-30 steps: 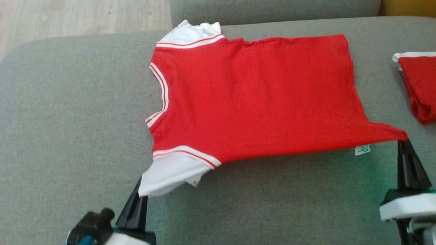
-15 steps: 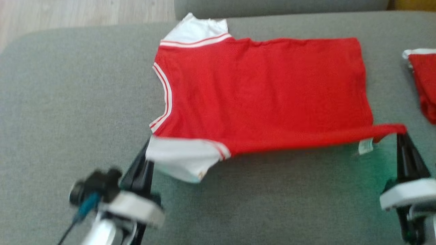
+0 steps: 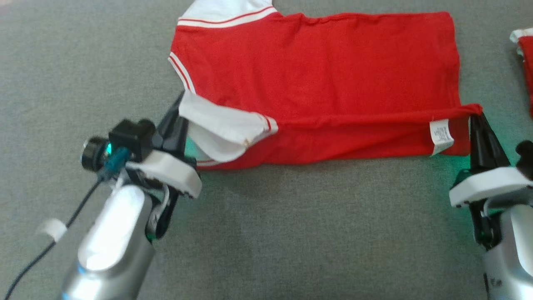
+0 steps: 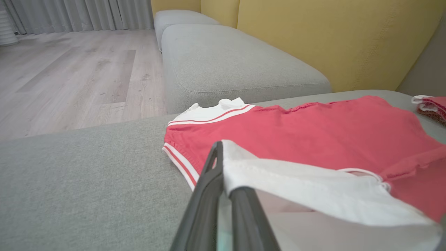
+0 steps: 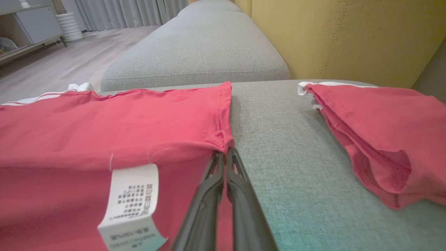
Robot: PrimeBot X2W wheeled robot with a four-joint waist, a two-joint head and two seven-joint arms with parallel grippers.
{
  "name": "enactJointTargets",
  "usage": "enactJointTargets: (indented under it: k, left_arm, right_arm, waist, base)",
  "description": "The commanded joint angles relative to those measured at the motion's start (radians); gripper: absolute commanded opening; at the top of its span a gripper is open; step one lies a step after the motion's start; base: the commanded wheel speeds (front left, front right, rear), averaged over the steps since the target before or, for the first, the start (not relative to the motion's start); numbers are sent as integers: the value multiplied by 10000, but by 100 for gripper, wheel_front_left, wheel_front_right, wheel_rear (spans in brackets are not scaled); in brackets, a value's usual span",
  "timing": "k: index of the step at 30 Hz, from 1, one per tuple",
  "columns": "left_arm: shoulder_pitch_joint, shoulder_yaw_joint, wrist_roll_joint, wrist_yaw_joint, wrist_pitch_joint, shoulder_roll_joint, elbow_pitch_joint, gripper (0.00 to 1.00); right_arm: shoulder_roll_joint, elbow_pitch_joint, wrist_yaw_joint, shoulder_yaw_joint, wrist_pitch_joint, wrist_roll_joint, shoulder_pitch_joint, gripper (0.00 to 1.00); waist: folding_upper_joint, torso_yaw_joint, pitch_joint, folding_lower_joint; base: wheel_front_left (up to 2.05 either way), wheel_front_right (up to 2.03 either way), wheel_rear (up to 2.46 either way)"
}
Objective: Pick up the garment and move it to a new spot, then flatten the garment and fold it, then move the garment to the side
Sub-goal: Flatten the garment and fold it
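Grey woven upholstery, coarse and matte: a wide sofa seat point(image 3: 291, 233) carries everything. Far left, a thin dark cable point(image 3: 62, 227) trails beside the silver left arm. The left gripper point(image 3: 180, 107) has long, dark, tapered fingers pressed together, pinching the near white sleeve point(image 3: 220, 129) of the garment point(image 3: 316, 71). That sleeve is lifted and doubled over the red body.

The garment is a soft red knit T-shirt with white sleeves, red-and-white striped trim and its neckline towards the left. It lies mid-seat, the far half flat and smooth. The near edge is raised in a long straight ridge between the two grippers. A white rectangular care label point(image 3: 440, 136), with fine print, hangs by the hem on the right. The right gripper point(image 3: 476, 116) has its fingers closed tight on the near hem corner, which is bunched to a point. At the far right a second red garment point(image 5: 376, 132) is folded, thick-edged and well apart.

The room, from the wrist views: pale wood plank floor point(image 4: 69, 69), grey pleated curtains point(image 4: 87, 14), another rounded grey cushion point(image 4: 226, 59) beyond the seat, and a mustard-yellow stitched backrest point(image 5: 348, 35).
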Motion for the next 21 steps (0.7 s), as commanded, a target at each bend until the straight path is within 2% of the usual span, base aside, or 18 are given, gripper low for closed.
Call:
enactJointTargets:
  k: [1,8,9,10,11,12,13,21]
  left_arm:
    - [-713,332,183,23,-127,215,-10,0]
    - [-1708,290,471,127,-184,246,841,0]
    - [-1807,282,485,129,-208,235,951,16]
    - [-1807,282,485,129,-208,235,951,16]
    - [-1896,288,489,151,-232,215,1072,59]
    - [-1980,296,518,205,-263,205,1192,100]
    - [-2050,303,549,259,-323,190,1288,100]
    - [-1580,454,744,801,-972,468,1123,100]
  right_arm:
    - [-206,5,-7,294,-246,-41,-413,0]
    - [-321,1016,-7,676,-718,-35,-1370,0]
    - [-331,1153,-7,751,-761,-36,-1497,0]
    - [-331,1153,-7,751,-761,-36,-1497,0]
    - [-335,1284,-7,843,-806,-22,-1625,0]
    - [-321,1407,-7,903,-858,38,-1751,47]
    - [-310,1505,-7,974,-920,90,-1871,100]
    - [-343,1639,-7,1627,-1272,522,-2034,100]
  waist:
    - [0,-62,174,-3]
    - [0,-101,609,-3]
    - [0,-102,657,-3]
    - [0,-102,657,-3]
    - [0,-103,705,-3]
    - [0,-105,745,-3]
    - [0,-109,778,-3]
    - [0,-77,657,-3]
  base:
    - [0,0,0]
    - [0,0,0]
    - [0,0,0]
    - [0,0,0]
    - [0,0,0]
    - [0,0,0]
    - [0,0,0]
    - [0,0,0]
